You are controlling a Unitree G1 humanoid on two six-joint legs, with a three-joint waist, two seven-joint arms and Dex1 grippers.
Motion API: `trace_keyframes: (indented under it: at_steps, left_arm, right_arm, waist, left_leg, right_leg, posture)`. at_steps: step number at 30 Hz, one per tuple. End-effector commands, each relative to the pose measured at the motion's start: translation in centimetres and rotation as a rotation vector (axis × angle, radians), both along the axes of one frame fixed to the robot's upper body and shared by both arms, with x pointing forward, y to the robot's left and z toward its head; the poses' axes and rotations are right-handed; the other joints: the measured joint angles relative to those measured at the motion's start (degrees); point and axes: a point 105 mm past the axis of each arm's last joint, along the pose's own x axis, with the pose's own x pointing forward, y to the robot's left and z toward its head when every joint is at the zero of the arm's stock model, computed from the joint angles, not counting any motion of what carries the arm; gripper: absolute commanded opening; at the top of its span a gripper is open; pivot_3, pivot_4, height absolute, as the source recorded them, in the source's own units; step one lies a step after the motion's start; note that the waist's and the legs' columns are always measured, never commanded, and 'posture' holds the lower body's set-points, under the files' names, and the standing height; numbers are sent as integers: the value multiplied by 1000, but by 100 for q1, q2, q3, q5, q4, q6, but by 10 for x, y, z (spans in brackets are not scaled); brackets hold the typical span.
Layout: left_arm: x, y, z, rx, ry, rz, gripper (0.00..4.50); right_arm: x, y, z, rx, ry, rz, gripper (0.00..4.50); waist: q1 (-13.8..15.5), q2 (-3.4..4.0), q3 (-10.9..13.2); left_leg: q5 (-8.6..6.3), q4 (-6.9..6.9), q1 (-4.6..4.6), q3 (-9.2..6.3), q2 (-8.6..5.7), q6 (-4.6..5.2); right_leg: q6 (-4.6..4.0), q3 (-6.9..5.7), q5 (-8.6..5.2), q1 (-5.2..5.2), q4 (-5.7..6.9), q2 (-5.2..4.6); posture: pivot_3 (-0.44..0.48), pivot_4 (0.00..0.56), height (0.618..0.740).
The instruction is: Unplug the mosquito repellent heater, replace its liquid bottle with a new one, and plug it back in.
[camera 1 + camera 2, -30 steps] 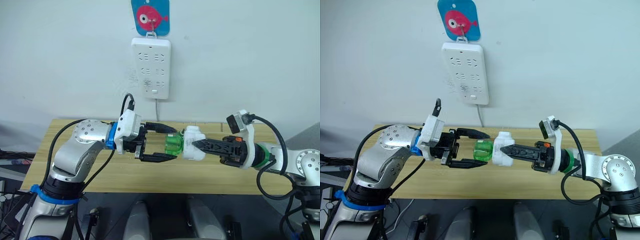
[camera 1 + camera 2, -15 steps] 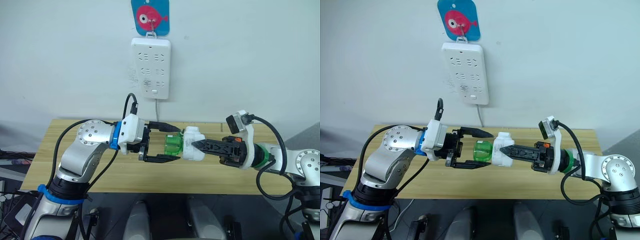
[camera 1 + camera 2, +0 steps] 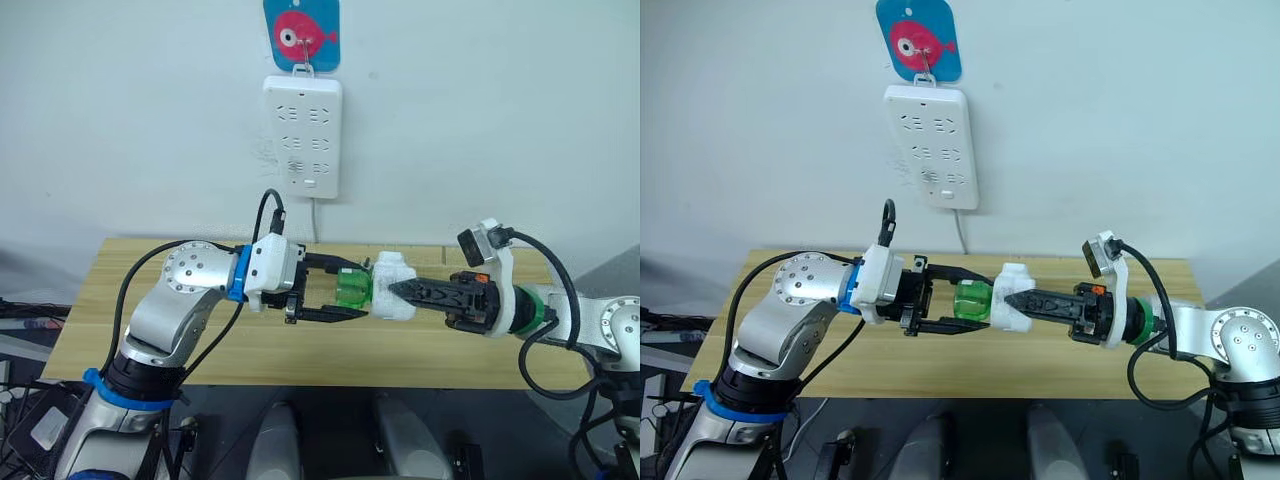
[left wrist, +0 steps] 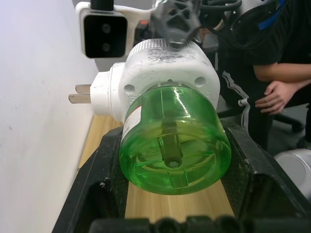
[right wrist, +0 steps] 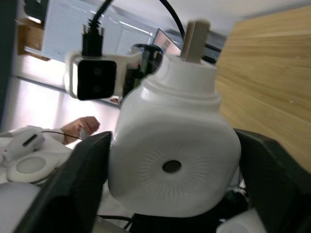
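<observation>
Left eye view has the mosquito repellent heater [image 3: 393,286] held in the air above the wooden tabletop [image 3: 420,345], clamped in the right gripper [image 3: 396,290]. Its green liquid bottle [image 3: 352,288] sticks out sideways toward the left gripper [image 3: 348,291], whose two black fingers bracket the bottle. Left wrist view suggests they sit close against its sides, though firm contact is hard to confirm. Two metal prongs [image 4: 80,93] point toward the wall. A white power strip [image 3: 302,137] hangs there, above the tabletop.
</observation>
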Motion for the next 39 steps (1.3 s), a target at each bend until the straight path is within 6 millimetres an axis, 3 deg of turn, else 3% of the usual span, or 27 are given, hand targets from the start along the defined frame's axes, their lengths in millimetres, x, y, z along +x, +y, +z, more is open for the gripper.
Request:
trace_keyframes:
  at_steps: [1, 5, 8, 11, 13, 16, 21, 39]
  left_arm:
    - [-1, 1, 3, -31, -29, 12, 2260]
    - [0, 4, -2, -33, -29, 28, 2260]
    - [-1, 5, -6, -29, -29, 19, 2260]
    - [-3, 2, -8, -32, -24, -4, 2260]
    - [-4, -1, -8, -34, -24, -17, 2260]
    - [-4, -4, -6, -45, -27, -25, 2260]
    - [-5, -8, -2, -56, -52, -44, 2260]
    - [-5, -16, 8, -138, -133, -39, 2260]
  right_arm:
    - [-3, -21, -3, -160, -51, -43, 4500]
    - [13, -56, -8, -350, -163, -155, 4500]
    - [22, -64, 20, -277, -239, -196, 4500]
    - [25, -47, 48, -174, -312, -145, 3621]
    - [27, -34, 58, -125, -330, -106, 2807]
    - [29, -15, 67, -78, -340, -33, 1714]
    - [33, 8, 64, -69, -323, 46, 24]
    - [44, 11, 34, -162, -191, 93, 0]
  waist:
    - [2, 0, 0]
    - [11, -1, 0]
    - [-16, -1, 1]
    - [-76, 0, 2]
    - [-89, 0, 2]
    - [-93, -3, 4]
    - [-89, -2, 4]
    - [-13, -2, 4]
  left_leg:
    - [0, 0, 1, 1, -1, 0]
    - [0, 1, 1, -1, 1, 0]
    - [0, 4, 2, 6, 1, 0]
    - [0, 4, 7, 13, 4, 0]
    - [0, 3, 7, 11, 6, 0]
    - [0, 1, 3, 10, 1, 1]
    - [-2, 0, 1, 7, 1, 3]
    - [-3, 0, 1, 6, 2, 5]
  right_leg:
    - [0, 1, 0, 0, 0, 0]
    - [1, -2, 0, 0, 0, 1]
    - [1, 4, -1, 0, -2, 0]
    - [1, 13, 0, 0, 0, 3]
    - [1, 14, 0, 0, 0, 7]
    - [0, 14, 0, 0, -3, 4]
    - [0, 10, 1, 0, -4, 3]
    - [-1, 4, 1, -1, -1, 0]
  posture:
    - [-141, 236, 725]
    - [-155, 239, 725]
    - [-163, 241, 725]
    - [-171, 243, 725]
    - [-170, 242, 725]
    - [-164, 242, 725]
    - [-152, 237, 725]
    - [-136, 226, 725]
